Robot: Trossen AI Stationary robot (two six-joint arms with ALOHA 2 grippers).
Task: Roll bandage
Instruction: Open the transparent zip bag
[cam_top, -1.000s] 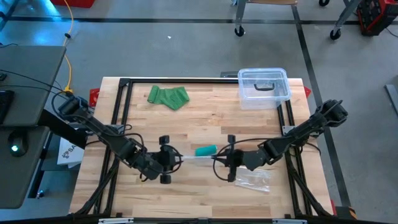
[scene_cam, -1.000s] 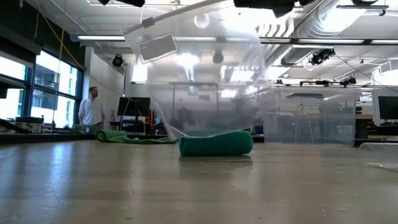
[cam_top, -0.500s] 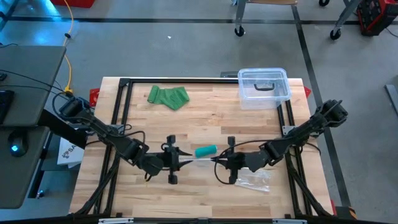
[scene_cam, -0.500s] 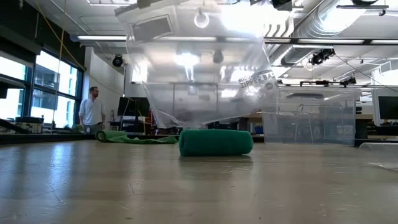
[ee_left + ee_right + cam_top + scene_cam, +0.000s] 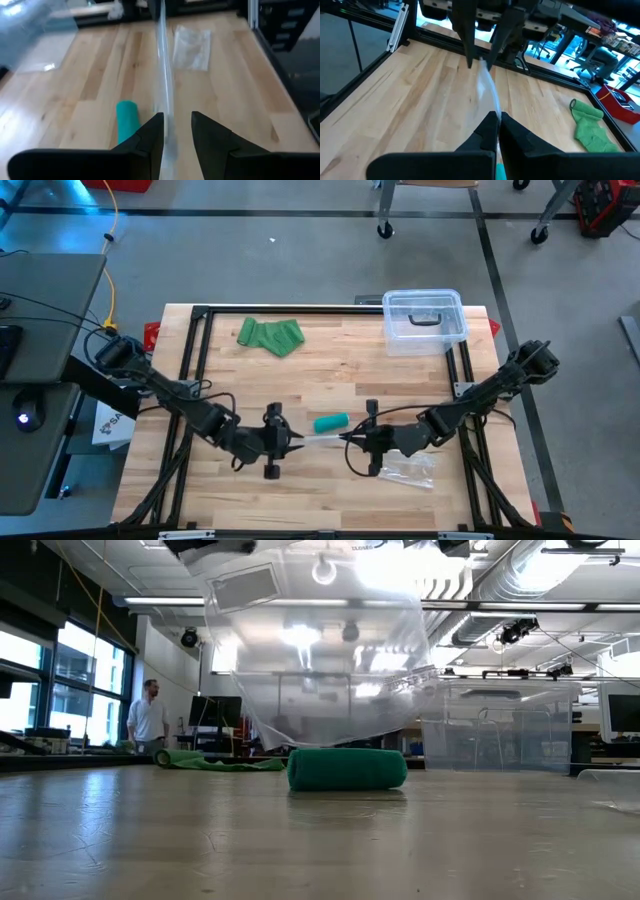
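While only the right gripper holds it off the table, the clear plastic bag (image 5: pixel 318 439) hangs thin and glossy between the grippers: left gripper (image 5: pixel 291 440) fingers stand apart at one edge, right gripper (image 5: pixel 348 438) fingers are pressed together on the opposite edge. Just beside it, apart from it, the rolled teal bandage (image 5: pixel 331 421) lies as a soft cylinder on the slatted wooden table (image 5: pixel 330 370). Farther off: crumpled green cloth (image 5: pixel 270 336), lidded transparent rectangular bin (image 5: pixel 424 321), flat crinkled plastic pouch (image 5: pixel 408 468).
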